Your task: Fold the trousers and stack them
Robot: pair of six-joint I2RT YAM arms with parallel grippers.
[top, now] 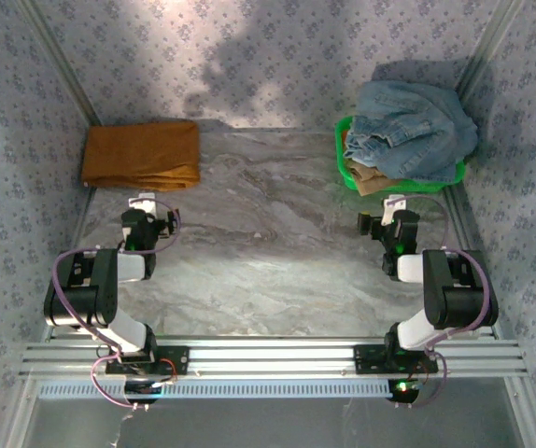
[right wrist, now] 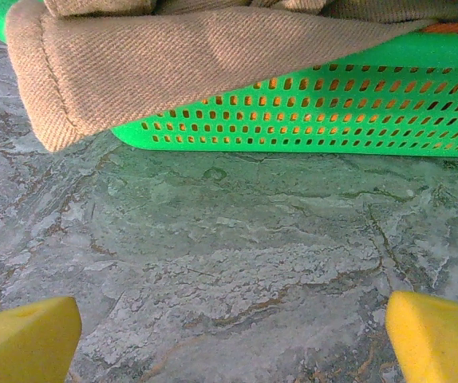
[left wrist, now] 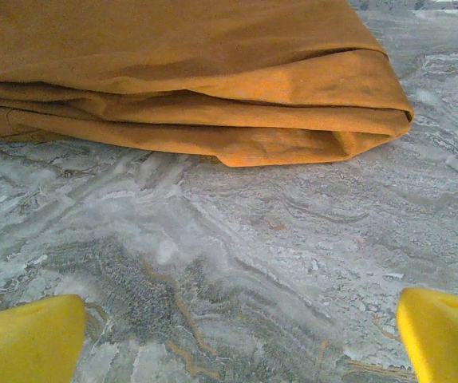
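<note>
The trousers point(top: 417, 126), mid-blue denim jeans, lie crumpled in a heap on top of a green basket point(top: 344, 166) at the back right of the table. My right gripper point(top: 394, 205) hovers just in front of that basket, open, with bare marble between its yellow fingertips point(right wrist: 29, 339). In the right wrist view the perforated basket wall point(right wrist: 333, 104) stands close ahead. My left gripper point(top: 146, 203) is open over bare table as well, its yellow fingertips point(left wrist: 29, 339) far apart.
A folded orange-brown garment point(top: 142, 154) lies at the back left, its folded edge point(left wrist: 213, 120) just ahead of the left gripper. A beige garment point(right wrist: 173, 64) hangs over the basket's near rim. Patterned walls enclose the marble table point(top: 268, 243) on three sides.
</note>
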